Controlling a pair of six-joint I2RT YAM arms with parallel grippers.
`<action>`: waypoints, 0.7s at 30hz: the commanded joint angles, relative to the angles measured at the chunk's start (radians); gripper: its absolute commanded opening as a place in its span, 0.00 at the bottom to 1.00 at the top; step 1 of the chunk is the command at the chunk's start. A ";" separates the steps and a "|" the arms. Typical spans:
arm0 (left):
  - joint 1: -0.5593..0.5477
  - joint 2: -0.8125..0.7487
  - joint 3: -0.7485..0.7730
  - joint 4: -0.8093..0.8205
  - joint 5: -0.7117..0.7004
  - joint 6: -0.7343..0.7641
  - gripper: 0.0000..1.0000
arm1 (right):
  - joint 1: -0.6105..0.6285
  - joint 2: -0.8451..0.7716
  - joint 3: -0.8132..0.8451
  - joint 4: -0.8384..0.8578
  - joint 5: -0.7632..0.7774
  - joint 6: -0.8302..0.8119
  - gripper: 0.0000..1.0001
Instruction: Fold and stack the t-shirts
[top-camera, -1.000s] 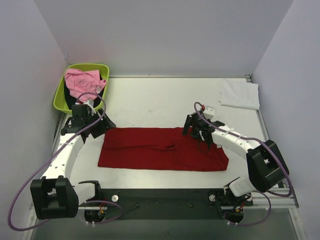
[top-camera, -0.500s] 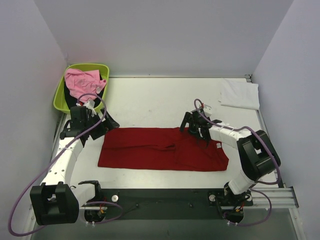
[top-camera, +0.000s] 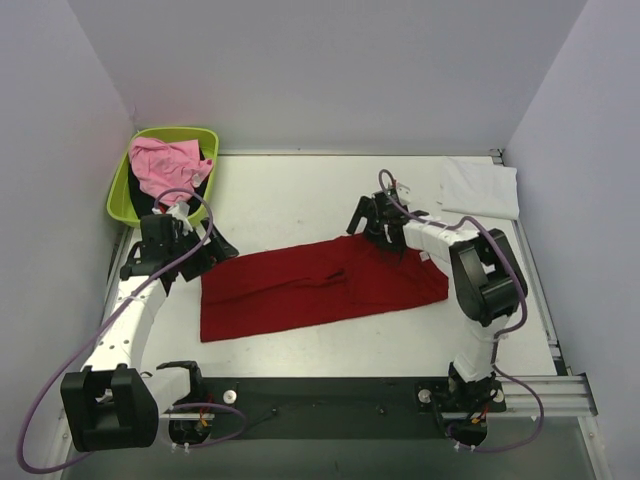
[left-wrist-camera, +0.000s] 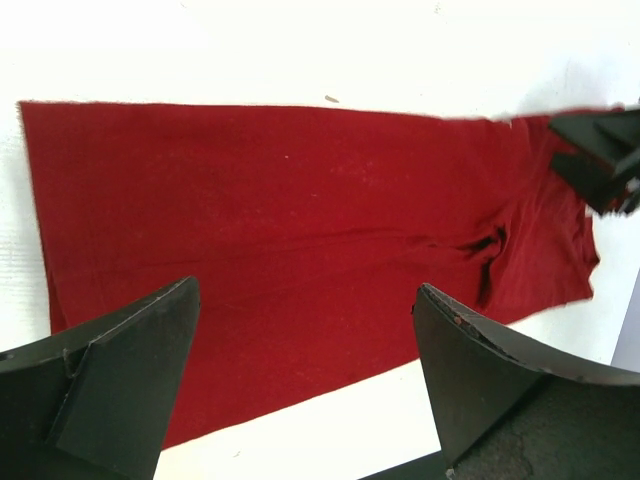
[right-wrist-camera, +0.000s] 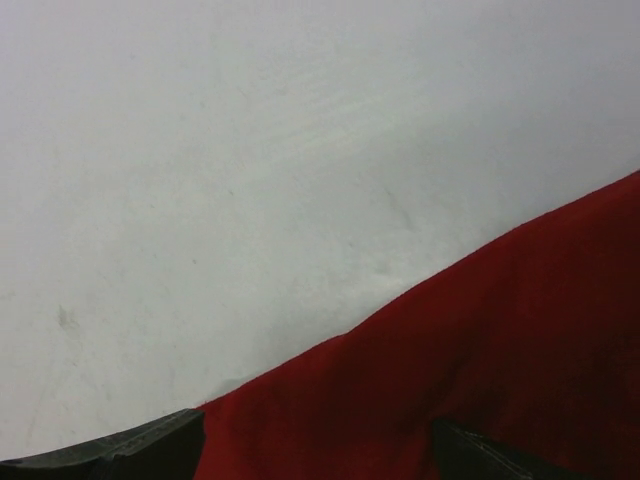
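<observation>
The deep red t-shirt (top-camera: 320, 285) lies as a long folded strip across the table, slanting up to the right. It also shows in the left wrist view (left-wrist-camera: 300, 220) and the right wrist view (right-wrist-camera: 500, 380). My left gripper (top-camera: 218, 250) is open and empty above the strip's left end (left-wrist-camera: 305, 370). My right gripper (top-camera: 372, 225) is at the strip's far edge near its right end, jaws apart with red cloth between them (right-wrist-camera: 320, 455). The white t-shirt (top-camera: 480, 187) lies folded at the back right. The pink t-shirt (top-camera: 165, 165) is crumpled in the tub over dark cloth (top-camera: 207, 168).
The lime-green tub (top-camera: 118, 195) stands at the back left corner, close behind my left arm. White walls close in the table on three sides. The black base rail (top-camera: 330, 395) runs along the near edge.
The red strip has swung: its right end moved toward the back with my right gripper, so it now lies slanted. My left gripper stayed near the left end.
</observation>
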 joint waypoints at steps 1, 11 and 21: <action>0.009 -0.007 -0.001 0.049 0.013 0.025 0.97 | -0.021 0.189 0.191 -0.140 -0.140 -0.012 1.00; 0.007 0.012 -0.019 0.061 0.043 0.025 0.97 | -0.050 0.574 0.840 -0.338 -0.331 0.015 1.00; 0.001 0.046 -0.015 0.067 0.009 -0.051 0.97 | -0.105 0.400 0.847 -0.200 -0.362 0.011 1.00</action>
